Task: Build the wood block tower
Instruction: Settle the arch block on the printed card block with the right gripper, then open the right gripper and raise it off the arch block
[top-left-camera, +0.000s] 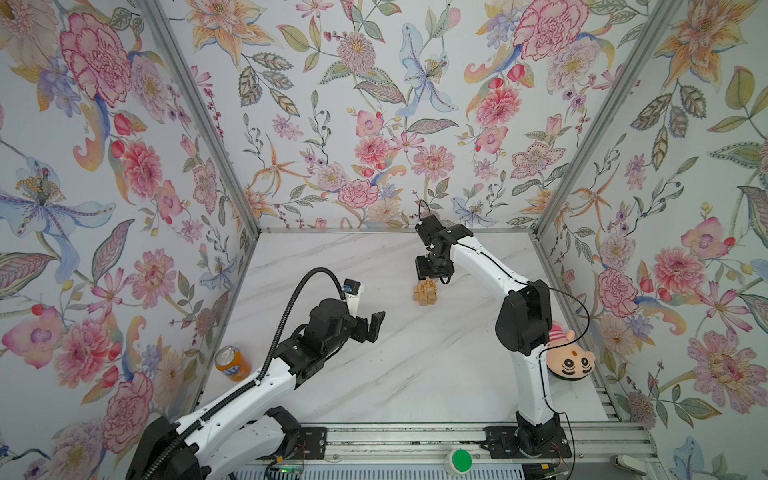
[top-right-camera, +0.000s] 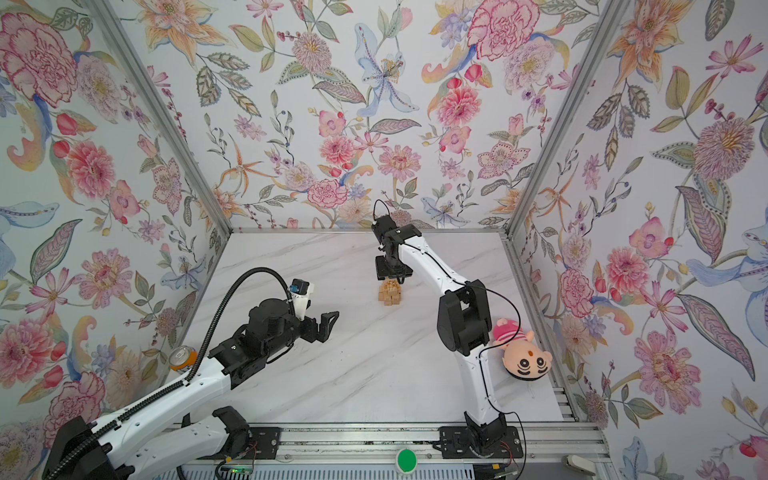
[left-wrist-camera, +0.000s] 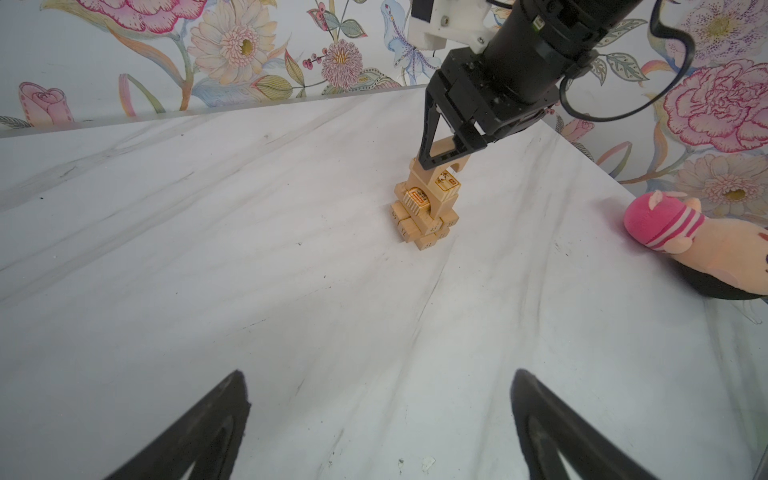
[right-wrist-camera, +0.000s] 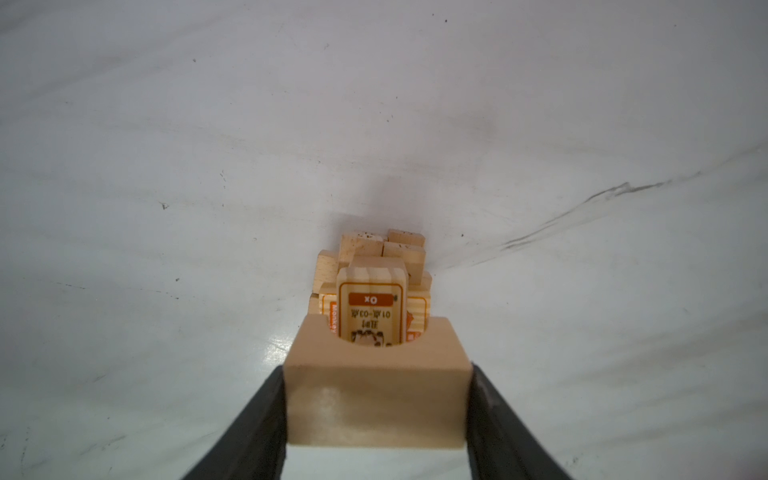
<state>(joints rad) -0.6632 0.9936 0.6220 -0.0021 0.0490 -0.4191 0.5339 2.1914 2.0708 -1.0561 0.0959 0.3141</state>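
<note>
Arch block (right-wrist-camera: 376, 395) clamped by its flat sides in my right gripper (left-wrist-camera: 446, 153), cutout facing down over the tower (top-left-camera: 424, 293) near the worktop's (top-left-camera: 415, 374) middle, probably so it straddles the top brick (right-wrist-camera: 371, 307). My left gripper (top-left-camera: 371, 327) hangs wide open, well clear.

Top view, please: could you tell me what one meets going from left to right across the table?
orange soda can → left gripper → tower → plush doll
</note>
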